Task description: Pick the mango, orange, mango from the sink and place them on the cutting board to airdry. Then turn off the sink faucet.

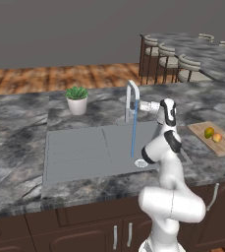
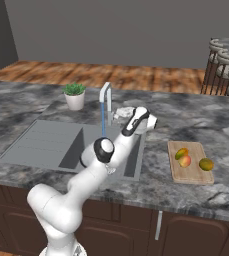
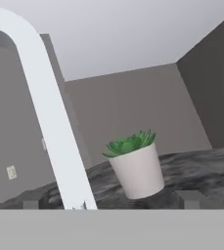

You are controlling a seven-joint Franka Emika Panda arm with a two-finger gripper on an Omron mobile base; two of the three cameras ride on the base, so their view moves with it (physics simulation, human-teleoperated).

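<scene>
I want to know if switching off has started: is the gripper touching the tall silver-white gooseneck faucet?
Cannot tell. In the left base view the gripper sits right beside the faucet, hiding any gap.

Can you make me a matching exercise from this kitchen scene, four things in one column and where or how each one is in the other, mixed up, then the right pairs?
Things:
1. sink faucet
2. potted plant
3. three fruits
4. gripper

Descriptions:
A. lying on the cutting board
B. open, close beside the faucet's neck
C. pouring a blue stream into the sink
D. standing on the counter behind the sink's ribbed half

Pairs: 1-C, 2-D, 3-A, 4-B
</scene>
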